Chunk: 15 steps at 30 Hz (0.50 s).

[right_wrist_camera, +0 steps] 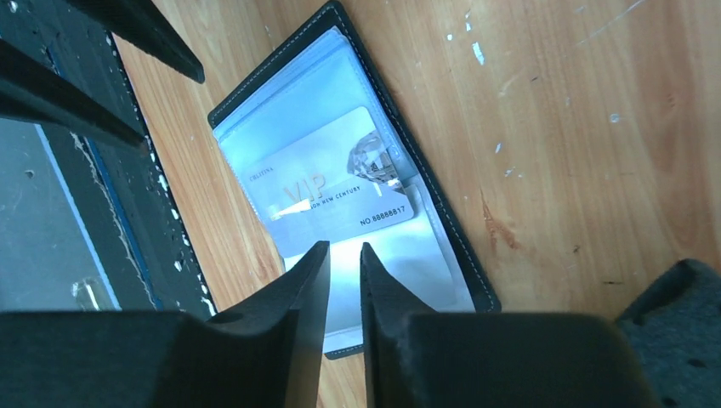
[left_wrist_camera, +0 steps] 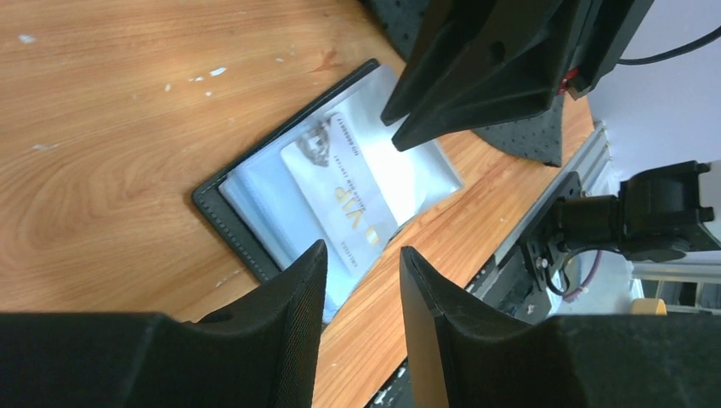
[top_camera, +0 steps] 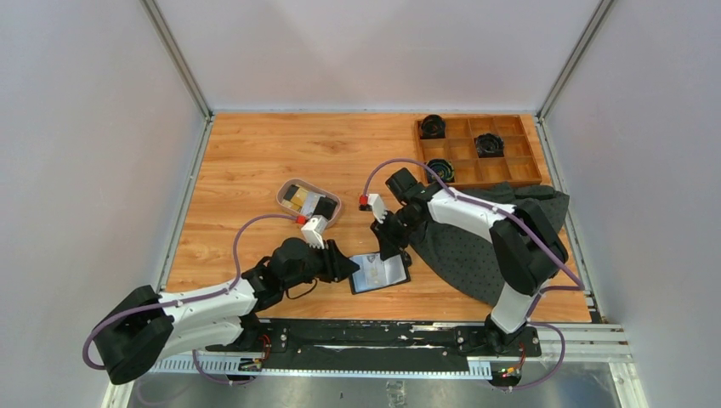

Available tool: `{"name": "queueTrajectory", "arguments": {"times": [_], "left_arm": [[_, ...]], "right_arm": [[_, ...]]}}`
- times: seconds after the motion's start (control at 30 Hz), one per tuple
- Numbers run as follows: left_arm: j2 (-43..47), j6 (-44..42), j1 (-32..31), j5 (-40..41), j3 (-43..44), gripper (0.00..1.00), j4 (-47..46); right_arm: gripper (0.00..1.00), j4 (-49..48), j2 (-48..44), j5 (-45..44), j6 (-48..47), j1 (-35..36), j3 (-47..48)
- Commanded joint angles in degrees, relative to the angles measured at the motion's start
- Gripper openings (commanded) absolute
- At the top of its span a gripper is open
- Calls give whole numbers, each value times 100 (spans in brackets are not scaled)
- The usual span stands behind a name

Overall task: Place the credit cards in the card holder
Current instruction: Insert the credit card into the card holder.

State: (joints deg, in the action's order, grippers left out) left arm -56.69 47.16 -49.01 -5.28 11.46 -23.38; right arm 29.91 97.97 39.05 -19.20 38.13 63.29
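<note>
You had one silver card [right_wrist_camera: 327, 191] at the open card holder [top_camera: 379, 273], lower centre; more credit cards [top_camera: 295, 197] sat in the tray [top_camera: 281, 197]. Your left gripper [left_wrist_camera: 361, 272] and right gripper [right_wrist_camera: 344, 280] hung parted, empty.

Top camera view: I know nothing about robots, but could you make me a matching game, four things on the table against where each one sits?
1 card holder
2 oval tray
3 wooden box
4 VIP card

a far right corner
b on the holder's clear sleeves
c open flat near the front edge
d left of centre, cards inside

Pairs: 1-c, 2-d, 3-a, 4-b.
</note>
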Motion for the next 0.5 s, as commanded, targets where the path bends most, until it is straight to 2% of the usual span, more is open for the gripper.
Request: {"name": "queueTrajectory", "arguments": {"times": [0.0, 0.2, 0.47], "left_arm": [[41, 120, -34, 496, -217, 38, 35], [-308, 257, -12, 519, -225, 30, 35], [-913, 291, -12, 458, -86, 20, 26]], "right_arm": [[17, 392, 357, -81, -168, 76, 194], [1, 284, 546, -435, 171, 72, 154], [0, 235, 797, -423, 426, 72, 139]]}}
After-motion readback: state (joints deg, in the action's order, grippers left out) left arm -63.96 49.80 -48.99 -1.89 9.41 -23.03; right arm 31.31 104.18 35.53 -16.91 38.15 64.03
